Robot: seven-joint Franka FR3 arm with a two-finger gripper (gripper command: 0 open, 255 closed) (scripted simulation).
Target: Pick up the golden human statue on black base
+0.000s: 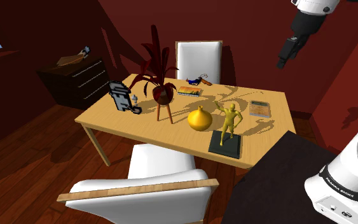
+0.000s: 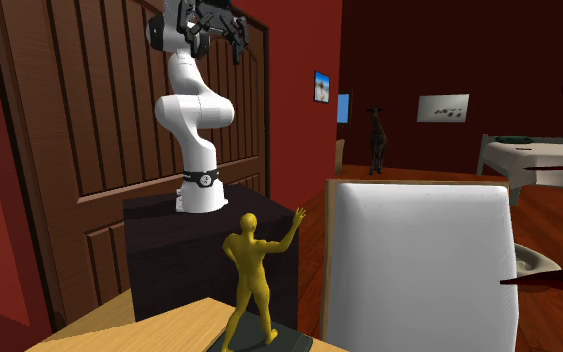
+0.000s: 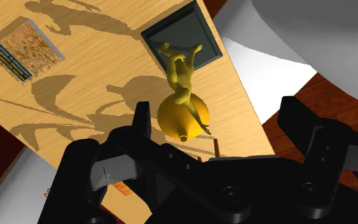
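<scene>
nothing of the pick-up is done yet, as i read it. the claw [image 1: 287, 55] hangs high over the table [image 1: 139, 124], well apart from everything on it. its two fingers [image 3: 141, 121] stand wide apart with nothing between them, so it holds nothing.

the statue [image 3: 182, 73] stands upright on its base [image 3: 199, 28], far below the claw. the claw looks down at it through the gap between the fingers, a little nearer one finger than the other. what is left is the whole job: come down, bring the fingers to either side of the figure, close, lift.

containers: a round yellow vase [image 3: 174, 118] sits just beside the statue, beyond it as seen from the claw. its neck points up, but i cannot tell what, if anything, is inside. farther from the claw, beyond the vase, a dark pot [image 1: 163, 95] on a small stand holds a dark red plant [image 1: 155, 60]. well off past the table is a dresser [image 1: 75, 79] with its drawers shut.
</scene>
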